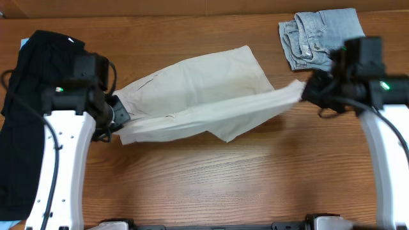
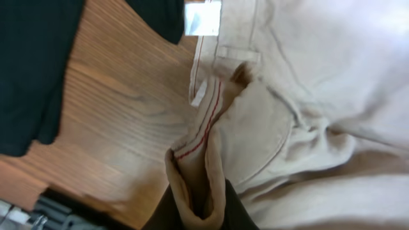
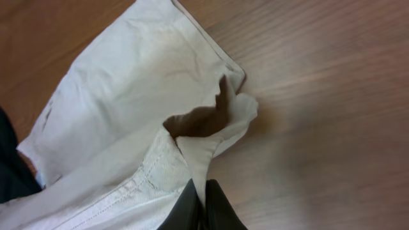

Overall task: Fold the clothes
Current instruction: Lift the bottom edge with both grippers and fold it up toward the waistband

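Note:
The cream khaki shorts (image 1: pixel 198 89) lie across the middle of the table, partly lifted and stretched between both arms. My left gripper (image 1: pixel 120 116) is shut on the waistband end at the left; the left wrist view shows the folded waistband (image 2: pixel 201 185) pinched between the fingers, with a belt loop and a small white label (image 2: pixel 203 18) beyond. My right gripper (image 1: pixel 305 92) is shut on a hem corner at the right; the right wrist view shows the cloth edge (image 3: pixel 199 167) between the fingers (image 3: pixel 203 207), held above the wood.
A light-blue denim piece (image 1: pixel 316 35) lies crumpled at the back right, just behind my right arm. A large black garment (image 1: pixel 25 115) covers the table's left edge, also seen in the left wrist view (image 2: pixel 32 64). Bare wood lies in front of the shorts.

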`<state>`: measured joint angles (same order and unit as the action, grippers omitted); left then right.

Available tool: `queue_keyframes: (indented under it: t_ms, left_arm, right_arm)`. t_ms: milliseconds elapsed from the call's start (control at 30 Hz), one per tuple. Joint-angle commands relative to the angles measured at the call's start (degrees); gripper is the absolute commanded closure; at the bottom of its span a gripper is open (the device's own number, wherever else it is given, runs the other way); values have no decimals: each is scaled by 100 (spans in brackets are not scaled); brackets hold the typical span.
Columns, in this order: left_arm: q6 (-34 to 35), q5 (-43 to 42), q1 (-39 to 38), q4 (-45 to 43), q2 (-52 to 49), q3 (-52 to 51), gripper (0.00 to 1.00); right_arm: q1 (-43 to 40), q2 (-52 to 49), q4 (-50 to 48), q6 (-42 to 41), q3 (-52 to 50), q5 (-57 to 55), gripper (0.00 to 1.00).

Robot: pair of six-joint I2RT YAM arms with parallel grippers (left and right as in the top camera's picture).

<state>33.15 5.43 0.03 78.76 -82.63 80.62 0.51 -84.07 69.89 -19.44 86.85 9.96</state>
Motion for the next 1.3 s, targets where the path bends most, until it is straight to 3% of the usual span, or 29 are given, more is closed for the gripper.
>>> queue_keyframes:
  t_ms: [0, 333, 633, 833, 867, 933, 967, 1033, 1067, 1267]
  left_arm:
    - [229, 570, 70, -566, 26, -732, 96]
    - [835, 994, 81, -2935, -260, -2299, 96]
    - [973, 1665, 81, -4470, -577, -2363, 95]
    - [973, 2004, 81, -5480, -577, -2363, 90]
    - [975, 2120, 81, -5593, -577, -2363, 85]
    - [975, 2374, 83, -5840, -577, -2363, 68]
    - [975, 2483, 85, -5954, -577, -2363, 50]
    - [973, 2603, 122, -6238, -577, -2361, 7]
    - [973, 2597, 170, -6402, -577, -2352, 0]
    - [612, 1298, 540, -6435, -575, -1897, 0]
  right_arm:
    - [-13, -470, -393, 151, 138, -385, 96]
    - [256, -1742, -2022, 195, 138, -85, 96]
    - [960, -2153, -3381, 186, 138, -544, 96]
    - [1091, -2354, -4087, 168, 136, -693, 96]
    - [1099, -2428, -4225, 168, 136, -693, 95]
    - [1108, -2555, -4533, 170, 136, -691, 73]
    - [1108, -2608, -4653, 170, 136, -686, 54]
    - [1110, -2706, -4843, 177, 136, -688, 6]
    - [1110, -2717, -4876, 177, 136, -691, 0]
    - [1093, -2518, -4559, 190, 138, -688, 0]
